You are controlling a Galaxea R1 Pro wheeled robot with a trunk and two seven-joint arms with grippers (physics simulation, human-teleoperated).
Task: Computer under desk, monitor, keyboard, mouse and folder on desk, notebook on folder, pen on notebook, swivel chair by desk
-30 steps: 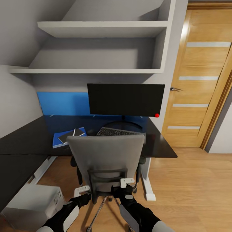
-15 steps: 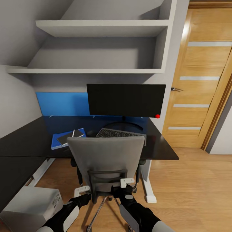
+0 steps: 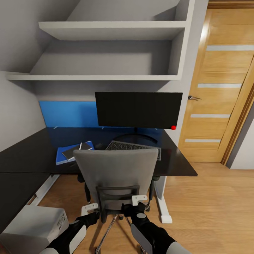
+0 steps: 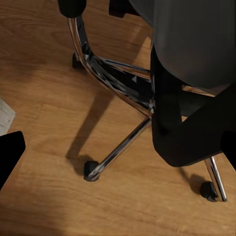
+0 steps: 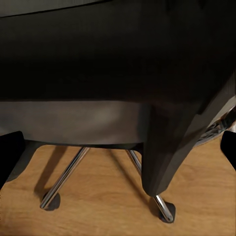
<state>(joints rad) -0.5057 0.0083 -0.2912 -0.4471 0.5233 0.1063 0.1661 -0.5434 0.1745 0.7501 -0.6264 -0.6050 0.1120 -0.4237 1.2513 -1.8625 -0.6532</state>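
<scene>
Both grippers: sitting at the lower centre of the head view, just behind the swivel chair (image 3: 116, 176)'s backrest, at its black lower frame.
Chair position: standing at the centre of the frame, its grey back facing the camera, its seat tucking toward the desk (image 3: 31, 155) edge beneath the keyboard (image 3: 132, 146).
Direction from hands: the chair is lying straight ahead of both arms, up-frame; the desk is lying beyond it on the same line.
Left gripper (image 3: 89, 209): reaching toward the left upright of the back frame; I cannot tell whether its fingers are apart or together.
Right gripper (image 3: 139, 200): sitting against the right side of that frame, looking slightly nearer; its closure I likewise cannot tell.
Chair base: chrome legs and castors are showing over the wood floor (image 4: 44, 73) in both wrist views.
Desk top: the monitor (image 3: 138, 110) is standing at the back, the folder (image 3: 72, 151) lying left of the keyboard with a dark notebook (image 3: 70, 151) on it.
Computer (image 3: 35, 229): sitting at the lower left, beside the desk's near wing.
Judgement: any remaining push would be running straight forward.
</scene>
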